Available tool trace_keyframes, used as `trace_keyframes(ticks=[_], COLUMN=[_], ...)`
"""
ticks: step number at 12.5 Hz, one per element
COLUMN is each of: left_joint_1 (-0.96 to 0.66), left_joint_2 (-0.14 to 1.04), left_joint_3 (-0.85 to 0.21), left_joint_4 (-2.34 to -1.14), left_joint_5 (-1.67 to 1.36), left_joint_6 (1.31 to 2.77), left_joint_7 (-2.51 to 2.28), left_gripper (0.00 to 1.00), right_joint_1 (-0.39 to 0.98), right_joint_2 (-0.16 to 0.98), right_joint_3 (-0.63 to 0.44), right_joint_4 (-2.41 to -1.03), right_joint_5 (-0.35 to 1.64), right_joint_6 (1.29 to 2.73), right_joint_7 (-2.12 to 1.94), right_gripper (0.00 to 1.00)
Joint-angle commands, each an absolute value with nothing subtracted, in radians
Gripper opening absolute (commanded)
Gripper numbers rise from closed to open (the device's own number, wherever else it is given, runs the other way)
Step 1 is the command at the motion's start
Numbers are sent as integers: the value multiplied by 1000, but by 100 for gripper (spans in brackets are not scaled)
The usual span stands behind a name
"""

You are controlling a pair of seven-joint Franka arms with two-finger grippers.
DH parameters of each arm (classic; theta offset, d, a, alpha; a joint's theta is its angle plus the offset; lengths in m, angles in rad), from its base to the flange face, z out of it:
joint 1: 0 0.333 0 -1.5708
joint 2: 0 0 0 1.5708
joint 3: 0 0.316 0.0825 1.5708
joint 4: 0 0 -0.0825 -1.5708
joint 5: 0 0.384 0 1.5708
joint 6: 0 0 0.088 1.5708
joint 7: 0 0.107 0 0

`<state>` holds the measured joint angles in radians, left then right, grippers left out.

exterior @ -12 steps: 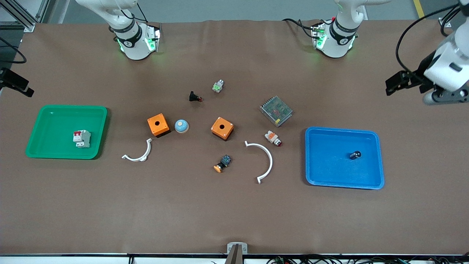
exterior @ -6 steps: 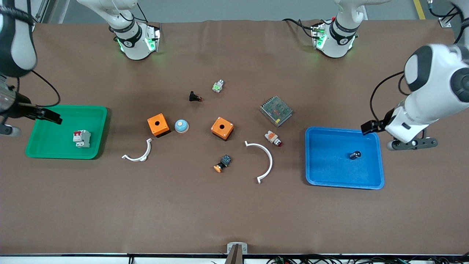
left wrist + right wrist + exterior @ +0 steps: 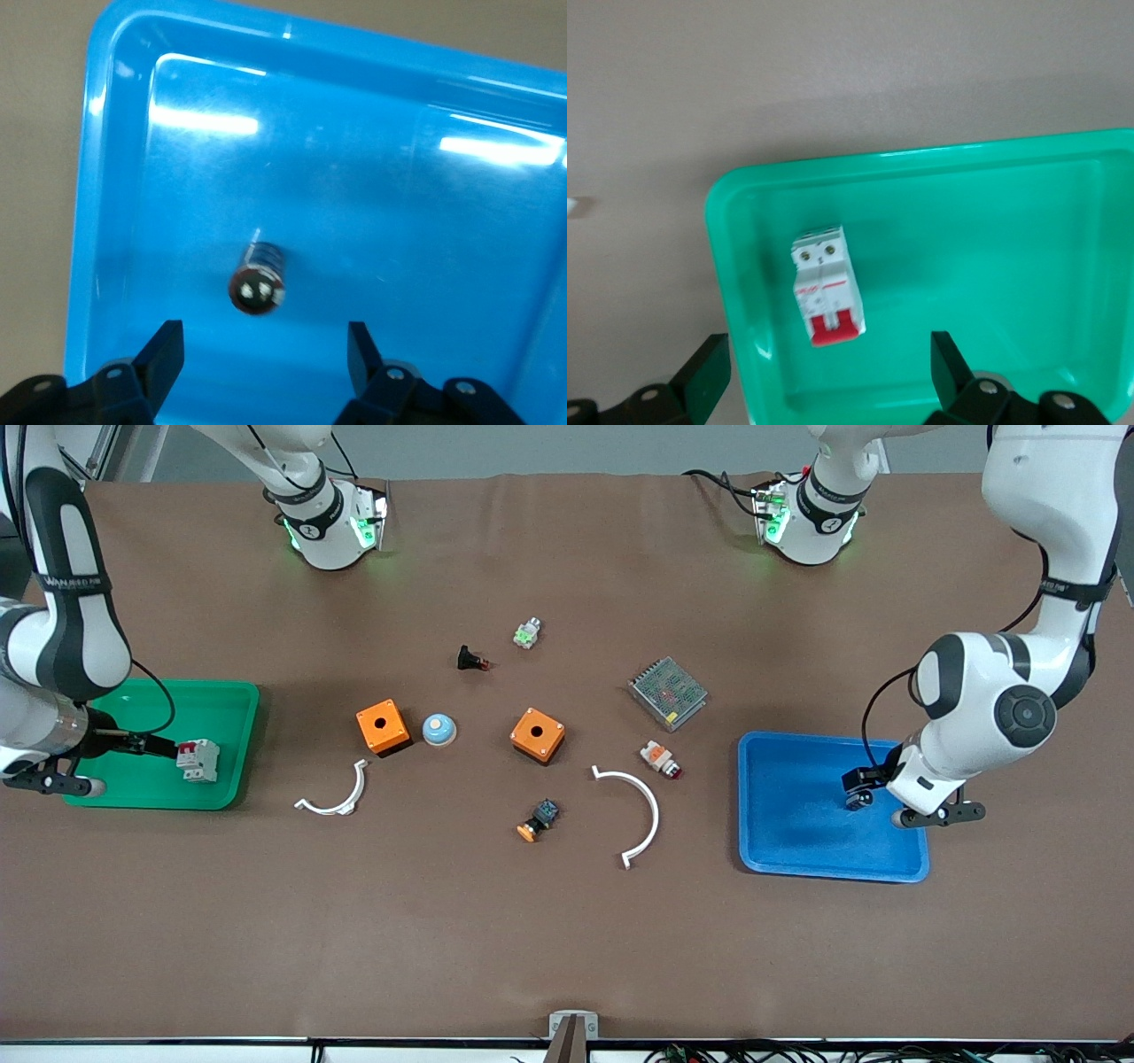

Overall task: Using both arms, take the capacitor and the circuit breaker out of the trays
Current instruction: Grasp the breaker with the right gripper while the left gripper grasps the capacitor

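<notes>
Front view: nothing removed yet. The breaker [image 3: 197, 760] lies in the green tray [image 3: 221, 700] at the right arm's end of the surface, and the right pincer [image 3: 152, 746] is still coming down over that tray, tips above the breaker, not lifting it. The capacitor [image 3: 855, 801] sits in the blue tray [image 3: 788, 815] at the left arm's end, with the left pincer [image 3: 858, 786] right over it and partly hiding it. Loose parts between the trays look untouched. Left wrist view: left pincer [image 3: 266, 350] released, fingers [image 3: 164, 359] spread either side of the capacitor [image 3: 258, 283], which rests on the blue tray [image 3: 399, 204] floor, no contact. Right wrist view: right pincer [image 3: 824, 372] released wide, breaker [image 3: 826, 285] flat on the green tray [image 3: 992, 266] floor between the finger lines, apart from both. Judgement: both arms at pre-grasp; closing, lifting and setting both parts out on the surface all remain.
</notes>
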<state>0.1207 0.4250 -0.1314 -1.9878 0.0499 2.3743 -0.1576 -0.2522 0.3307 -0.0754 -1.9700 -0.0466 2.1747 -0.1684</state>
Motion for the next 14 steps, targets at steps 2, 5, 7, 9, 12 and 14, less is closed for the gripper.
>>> trace_keyframes(ticks=[2,5,7,9,12,14], left_joint_1=[141,135,135,138,138,140], left_joint_2=[475,497,512,523,537,538], left_joint_3=[-135,-137,-137,-135,-137,-137], left_joint_4=[-1982,-1967,-1960,-1959,-1936,-1933], left_joint_5=[69,69,69,69,69,69], left_joint_6=[2436,2437,2439,2439,2439,2439], left_joint_7=[-160,-166,-166,-166,-167,-169], left_gripper=[77,73,65,55,40,15], right_joint_1=[-267,-268,-267,-265,-264,-261], right_joint_2=[396,413,413,413,413,413], right_joint_3=[-55,-55,-55,-55,-55,-55], right_joint_4=[-1979,-2020,-2029,-2031,-2031,-2031], right_joint_5=[-51,-51,-51,-51,-51,-51], right_joint_6=[2248,2312,2319,2319,2318,2316], right_joint_7=[-179,-181,-181,-181,-181,-181], right_gripper=[100,96,69,49,30,22])
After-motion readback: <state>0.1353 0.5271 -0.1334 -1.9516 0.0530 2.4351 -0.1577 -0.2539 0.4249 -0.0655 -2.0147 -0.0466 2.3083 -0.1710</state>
